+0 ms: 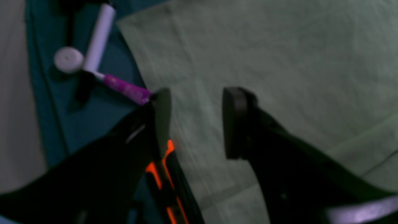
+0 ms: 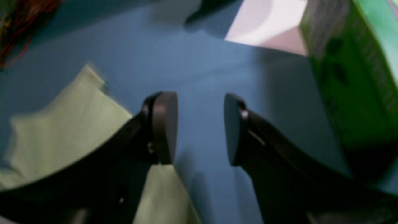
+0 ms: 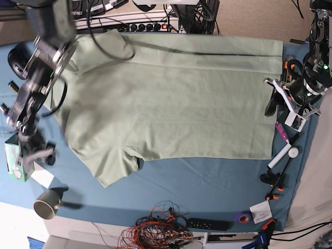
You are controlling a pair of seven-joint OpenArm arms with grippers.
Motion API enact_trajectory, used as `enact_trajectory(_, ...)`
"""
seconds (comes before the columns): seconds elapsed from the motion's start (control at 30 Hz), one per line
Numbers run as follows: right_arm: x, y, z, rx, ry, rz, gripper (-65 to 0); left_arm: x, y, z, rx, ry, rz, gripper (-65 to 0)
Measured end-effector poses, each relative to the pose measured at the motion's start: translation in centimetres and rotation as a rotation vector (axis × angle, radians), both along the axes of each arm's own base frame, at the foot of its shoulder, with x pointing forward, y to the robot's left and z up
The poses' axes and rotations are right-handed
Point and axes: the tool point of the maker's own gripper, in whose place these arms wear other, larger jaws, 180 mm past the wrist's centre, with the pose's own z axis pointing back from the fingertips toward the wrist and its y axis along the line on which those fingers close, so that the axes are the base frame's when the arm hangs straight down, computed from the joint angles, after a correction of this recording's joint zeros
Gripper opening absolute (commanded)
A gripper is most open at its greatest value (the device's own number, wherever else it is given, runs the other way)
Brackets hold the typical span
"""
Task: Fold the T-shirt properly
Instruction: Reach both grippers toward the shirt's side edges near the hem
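Note:
The T-shirt is pale sage green and lies spread flat on the blue table cloth, with one sleeve pointing to the front. My left gripper hovers at the shirt's right edge. In the left wrist view it is open over the green fabric, nothing between its fingers. My right gripper is beyond the shirt's left side. The right wrist view shows it open above bare blue cloth, with a fold of the shirt beside its left finger.
A purple tool with a thin tip, a white tube and a white cap lie just off the shirt's right edge. A green box stands close to the right gripper. A metal cup, tangled wires and small tools line the front edge.

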Motion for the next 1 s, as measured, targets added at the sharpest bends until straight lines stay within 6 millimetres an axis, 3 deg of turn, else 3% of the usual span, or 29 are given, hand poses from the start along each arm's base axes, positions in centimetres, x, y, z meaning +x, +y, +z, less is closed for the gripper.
enact_trajectory(0.1,2.8,0.6,0.5,0.104,0.034,0.018,-40.1,-0.1,0.5,-0.7,0.001,0.019,0.015,-37.1)
enact_trajectory(0.2,3.8,1.7,0.0,0.118,0.091,0.054,-40.1,-0.2,0.8,-1.4,-0.007,0.039,0.030,-37.1)
enact_trajectory(0.3,3.0,2.9,-2.6,0.062,0.189,0.108,-40.1,-0.3,1.0,-1.9,-0.014,0.051,0.041,-37.1)
enact_trajectory(0.43,1.8,6.0,-6.3,0.006,0.273,0.191,-40.1,-0.4,0.9,-2.1,-0.022,0.056,0.046,-37.1)
enact_trajectory(0.5,1.9,7.0,-6.7,-0.016,0.271,0.216,-40.1,-0.4,0.9,-2.1,-0.022,0.055,0.046,-37.1)
enact_trajectory(0.83,1.7,7.5,-7.3,-0.059,0.255,0.246,-40.1,-0.4,0.9,-2.2,-0.021,0.057,0.046,-37.1)
enact_trajectory(1.0,1.4,9.3,-7.1,0.005,0.238,0.328,-40.1,-0.4,0.9,-2.2,-0.021,0.057,0.046,-37.1)
